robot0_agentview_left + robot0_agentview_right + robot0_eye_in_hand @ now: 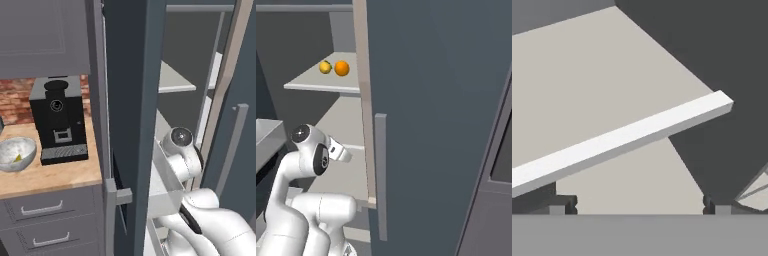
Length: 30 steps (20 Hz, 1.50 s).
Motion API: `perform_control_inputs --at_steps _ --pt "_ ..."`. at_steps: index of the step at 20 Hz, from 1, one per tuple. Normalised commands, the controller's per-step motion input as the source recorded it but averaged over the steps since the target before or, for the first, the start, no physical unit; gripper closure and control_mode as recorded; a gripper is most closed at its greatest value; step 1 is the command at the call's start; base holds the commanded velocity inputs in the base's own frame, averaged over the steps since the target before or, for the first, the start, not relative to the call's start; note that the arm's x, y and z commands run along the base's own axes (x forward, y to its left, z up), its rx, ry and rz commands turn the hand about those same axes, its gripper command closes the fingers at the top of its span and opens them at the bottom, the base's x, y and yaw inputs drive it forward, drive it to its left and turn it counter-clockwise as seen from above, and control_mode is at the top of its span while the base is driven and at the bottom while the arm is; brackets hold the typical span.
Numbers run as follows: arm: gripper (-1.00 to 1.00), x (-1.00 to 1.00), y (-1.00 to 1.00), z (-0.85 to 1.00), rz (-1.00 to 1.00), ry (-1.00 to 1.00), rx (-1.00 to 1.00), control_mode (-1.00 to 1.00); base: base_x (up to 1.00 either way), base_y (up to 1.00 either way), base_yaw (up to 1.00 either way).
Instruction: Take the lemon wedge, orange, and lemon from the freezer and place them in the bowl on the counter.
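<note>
Freezer [431, 100]: door's swung open from where I'm sitting, light grey shelves showing inside in both base views

Orange [342, 68]: on the upper shelf [321, 80] in the right base view, toward the back

Lemon [325, 67]: right next to the orange on its left, same shelf, pretty much touching it as far as I can make out

Lemon wedge [18, 157]: little yellow sliver sitting inside the bowl, left base view

Bowl [27, 145]: on the counter [55, 175], just left of the black coffee machine [57, 117]

Arm: folded up low in front of the open freezer, wrist pointing in toward the shelves

Gripper [639, 205]: in the hand view I just get the two dark fingertips [559, 205] poking up at the bottom, set well apart, so it looks wide open with nothing between them

Hand view: looking at the pale front edge of a freezer shelf running diagonally across, more grey shelf below it and dark freezer wall to the right
</note>
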Motion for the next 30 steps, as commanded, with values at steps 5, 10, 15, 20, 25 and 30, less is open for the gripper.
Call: perform_control_inputs --at_steps 5,10,15,20,25,30 --pt "-1.0 0.0 0.0 0.0 0.0 0.0 0.0 1.0 0.0 -0.4 0.09" --pt "-1.0 -0.11 -0.36 1.0 0.09 -0.07 0.0 -1.0 0.0 0.0 0.0" --pt "-1.0 -0.2 -0.12 1.0 0.2 -0.06 -0.02 -1.0 0.0 0.0 0.0" --pt "-1.0 -0.03 0.01 1.0 0.45 -0.09 -0.14 -1.0 0.0 0.0 0.0" --pt "-1.0 0.02 0.06 1.0 0.53 -0.02 -0.14 -1.0 0.0 0.0 0.0" --pt "-1.0 0.19 0.0 0.69 0.17 0.0 -0.07 -1.0 0.0 0.0 0.0"
